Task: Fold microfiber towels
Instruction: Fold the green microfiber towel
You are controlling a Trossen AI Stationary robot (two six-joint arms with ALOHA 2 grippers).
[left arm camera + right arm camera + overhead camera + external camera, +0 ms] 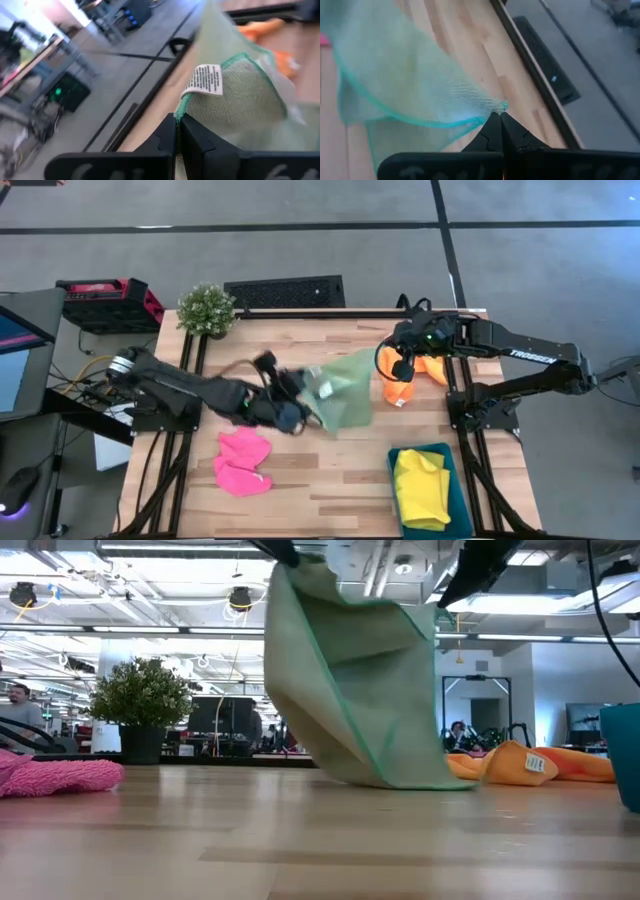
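A: Far left?
B: Hot pink towel crumpled on the desk, toward 7 o'clock. Potted plant up at 11.

A: Middle?
B: Left tool clenched on one corner of the light green towel, right by its white label. Hangs lifted, lower edge brushing the desk.

A: Right side?
B: Right tool pinching the opposite corner, at 1 o'clock. Orange towel heaped below it. Yellow towel folded in the teal tray, at 5 o'clock.
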